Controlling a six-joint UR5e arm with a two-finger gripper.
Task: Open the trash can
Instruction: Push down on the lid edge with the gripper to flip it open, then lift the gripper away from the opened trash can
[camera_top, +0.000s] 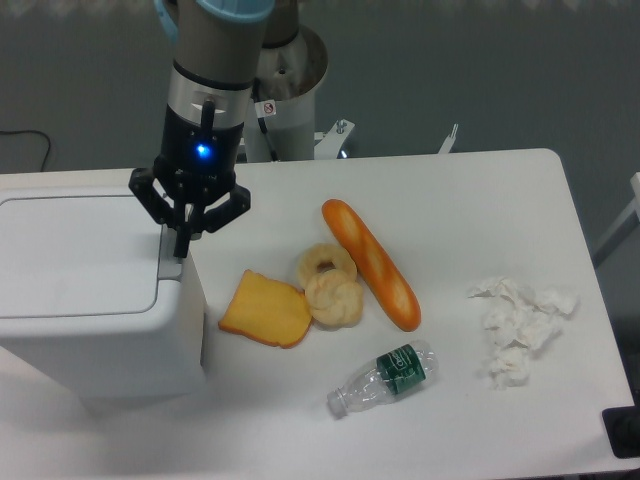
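The trash can (90, 290) is a large boxy white bin at the left of the table, its flat lid (70, 255) lying shut. A grey push-button strip (170, 262) runs along the lid's right edge. My gripper (182, 250) points down at a slant over that strip, its fingers (183, 240) pressed together and their tips at or touching the strip. It holds nothing.
To the right of the bin lie a yellow toast slice (267, 310), a ring-shaped pastry, a round pastry without a hole, a long orange baguette (372, 264), a plastic bottle with a green label (385, 376) and crumpled white tissues (520, 325). The table's (480, 200) front edge is near the bottle.
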